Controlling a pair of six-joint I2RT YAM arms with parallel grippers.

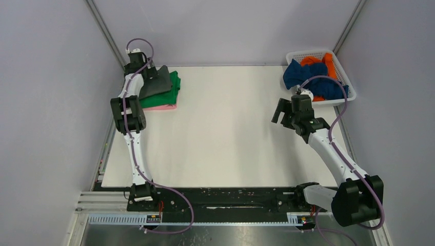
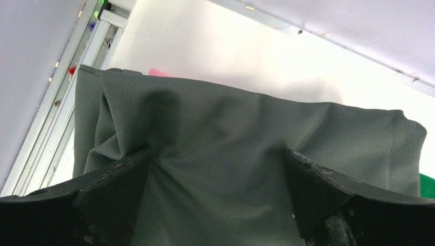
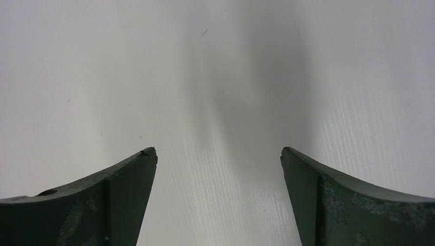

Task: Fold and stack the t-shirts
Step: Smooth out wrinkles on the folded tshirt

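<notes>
- The left gripper (image 2: 218, 154) has its jaws spread wide. Both fingers (image 2: 120, 174) press into the dark grey t-shirt (image 2: 231, 133), which fills the gap between them and creases at each fingertip. Nothing is pinched between them.
- The grey cloth spreads ahead of this gripper and out past both fingers, as the top layer of a stack.
- Beneath it a bright green t-shirt (image 1: 174, 87) shows beyond the gripper's right finger. A pink t-shirt (image 1: 163, 107) lies at the bottom, with only its edge showing.
- The stack sits on the white table (image 1: 231, 154), with a metal frame rail (image 2: 46, 118) close on the gripper's left.
- The right gripper (image 3: 219, 151) is well apart from the stack. Its jaws are wide apart and empty, facing bare table.
- Just beyond that gripper's wrist, away from the stack, stands a white basket (image 1: 344, 76). It holds a navy blue t-shirt (image 1: 300, 74) and an orange t-shirt (image 1: 314, 61), both crumpled. The right arm's cable (image 1: 320, 78) loops across the basket.
</notes>
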